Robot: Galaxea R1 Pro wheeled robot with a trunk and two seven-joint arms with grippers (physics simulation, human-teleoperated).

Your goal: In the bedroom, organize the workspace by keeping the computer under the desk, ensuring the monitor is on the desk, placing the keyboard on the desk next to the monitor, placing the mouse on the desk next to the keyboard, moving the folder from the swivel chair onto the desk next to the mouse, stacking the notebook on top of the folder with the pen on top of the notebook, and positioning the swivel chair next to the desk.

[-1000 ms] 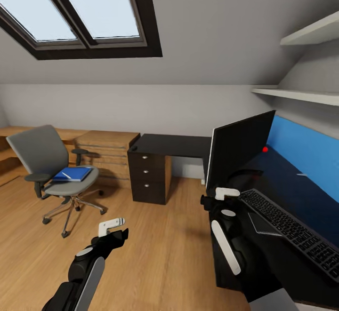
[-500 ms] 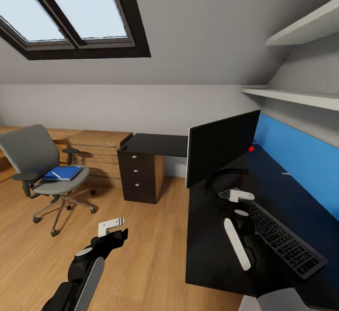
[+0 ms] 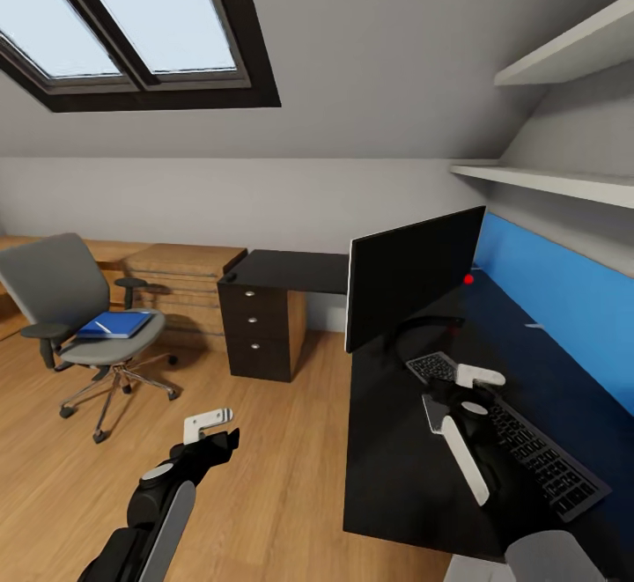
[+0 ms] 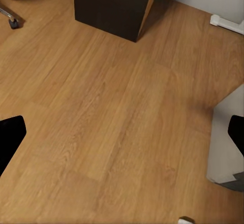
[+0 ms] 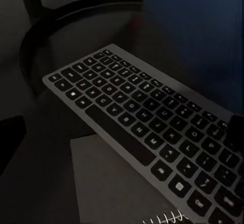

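The black L-shaped surface point(image 3: 387, 476) runs along the blue back panel point(image 3: 563, 291), its drawer unit point(image 3: 257, 331) at the far end. The swivel chair point(image 3: 66, 300) stands well apart on the wooden floor point(image 3: 291, 476), a blue folder point(image 3: 113, 326) on its seat. The monitor point(image 3: 409, 276) stands upright near the surface's front edge, the keyboard point(image 3: 528, 445) just beside its stand. A spiral notebook point(image 5: 117, 183) touches the keyboard's rim. The right gripper point(image 3: 478, 377) hovers over the keyboard, jaws spread; the left gripper point(image 3: 208, 422) hangs above the floor, jaws spread.
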